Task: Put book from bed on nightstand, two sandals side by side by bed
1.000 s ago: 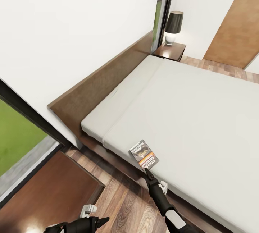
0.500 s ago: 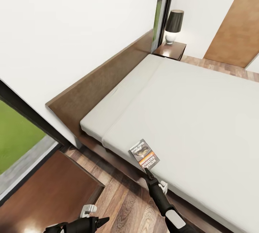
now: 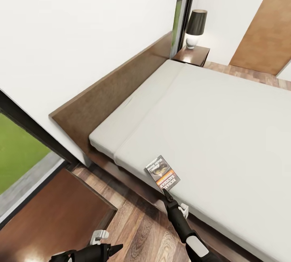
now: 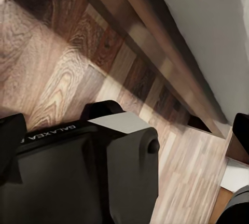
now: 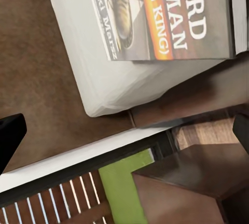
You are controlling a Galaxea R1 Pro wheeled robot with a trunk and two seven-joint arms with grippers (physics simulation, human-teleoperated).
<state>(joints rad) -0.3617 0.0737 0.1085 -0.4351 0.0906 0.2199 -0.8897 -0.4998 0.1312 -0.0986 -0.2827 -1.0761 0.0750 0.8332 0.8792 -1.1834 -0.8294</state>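
Note:
The book point(image 3: 162, 172), dark grey with an orange-and-white title band, lies flat on the off-white mattress of the bed point(image 3: 218, 124), close to its near edge. Its cover also shows large in the right wrist view, book point(image 5: 171, 16). My right gripper point(image 3: 166, 194) hovers just short of the book's near end, pointing at it, open and holding nothing. My left gripper point(image 3: 116, 248) hangs low over the wood floor, open and empty. A nightstand point(image 3: 195, 55) with a black-shaded lamp point(image 3: 195, 25) stands at the bed's far corner. The sandals are out of view.
A dark wooden headboard point(image 3: 109, 96) runs along the white wall. A glossy dark brown wooden top point(image 3: 52, 217) sits at the near left by a dark-framed window point(image 3: 20, 161). Plank floor point(image 3: 141, 233) lies beside the bed frame. A tan door point(image 3: 264, 23) stands at the far right.
The whole picture has drifted slightly, so the camera moved. The book and both grippers stay where they were.

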